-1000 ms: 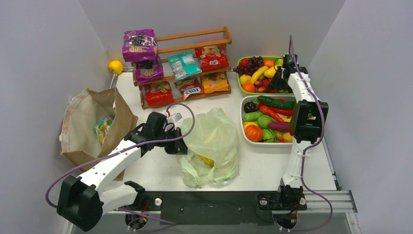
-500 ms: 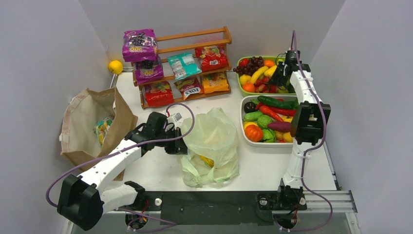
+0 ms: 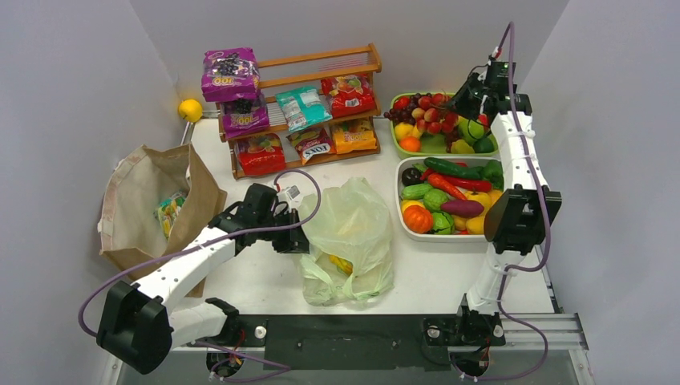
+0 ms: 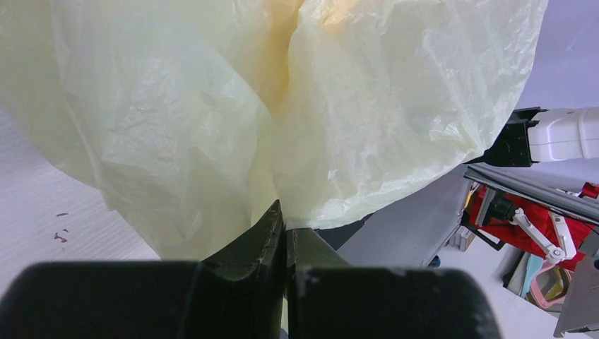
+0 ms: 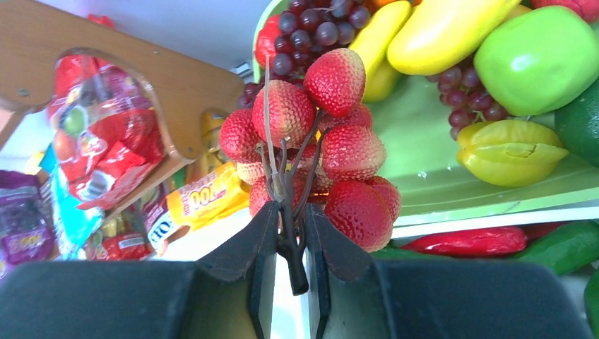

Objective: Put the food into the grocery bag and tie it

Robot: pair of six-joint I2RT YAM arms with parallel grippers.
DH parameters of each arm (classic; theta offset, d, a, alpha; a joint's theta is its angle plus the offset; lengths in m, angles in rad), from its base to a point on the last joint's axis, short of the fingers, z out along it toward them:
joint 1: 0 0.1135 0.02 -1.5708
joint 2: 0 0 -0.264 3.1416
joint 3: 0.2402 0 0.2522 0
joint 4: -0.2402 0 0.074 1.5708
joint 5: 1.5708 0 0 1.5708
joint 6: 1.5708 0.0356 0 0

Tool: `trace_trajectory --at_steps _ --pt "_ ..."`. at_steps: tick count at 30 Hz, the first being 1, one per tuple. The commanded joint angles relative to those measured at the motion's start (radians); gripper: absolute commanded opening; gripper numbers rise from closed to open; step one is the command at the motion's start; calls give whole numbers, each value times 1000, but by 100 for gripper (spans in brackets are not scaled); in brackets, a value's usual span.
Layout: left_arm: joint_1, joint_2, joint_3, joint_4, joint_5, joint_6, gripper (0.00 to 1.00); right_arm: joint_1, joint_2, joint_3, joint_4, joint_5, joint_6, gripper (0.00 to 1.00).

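The pale green grocery bag lies crumpled at mid-table, with something yellow showing through it. My left gripper is shut on the bag's left edge; the plastic fills the left wrist view above the closed fingers. My right gripper is over the green fruit tray. It is shut on the dark stem of a red strawberry bunch, which hangs clear of the tray. The bunch also shows in the top view.
A wooden rack of snack packets stands at the back. A white tray of toy vegetables sits right of the bag. An open brown paper bag stands at the left, with a yellow ball behind it.
My right gripper has risen from the fruit tray, lifting the strawberry bunch by its stem. The left arm and bag have not moved.
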Motion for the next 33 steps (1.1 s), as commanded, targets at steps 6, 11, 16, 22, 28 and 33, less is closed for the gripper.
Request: trace_trajectory --at_steps 6,11,16,22,28,33 --pt "-2 18 32 34 -22 -3 0 50 -211 -112 73 -78 36 0" --pt "-2 35 56 22 -25 9 0 131 -364 -249 72 -100 21 0" --pt "-2 56 90 6 -25 27 0 208 -554 -420 81 -111 36 0" --pt "-2 73 119 1 -19 31 0 343 -731 -555 72 -122 55 0" --pt "-3 72 141 6 -12 18 0 494 -865 -653 23 -80 58 0" --pt "-3 67 153 7 -7 9 0 594 -941 -739 19 -44 90 0"
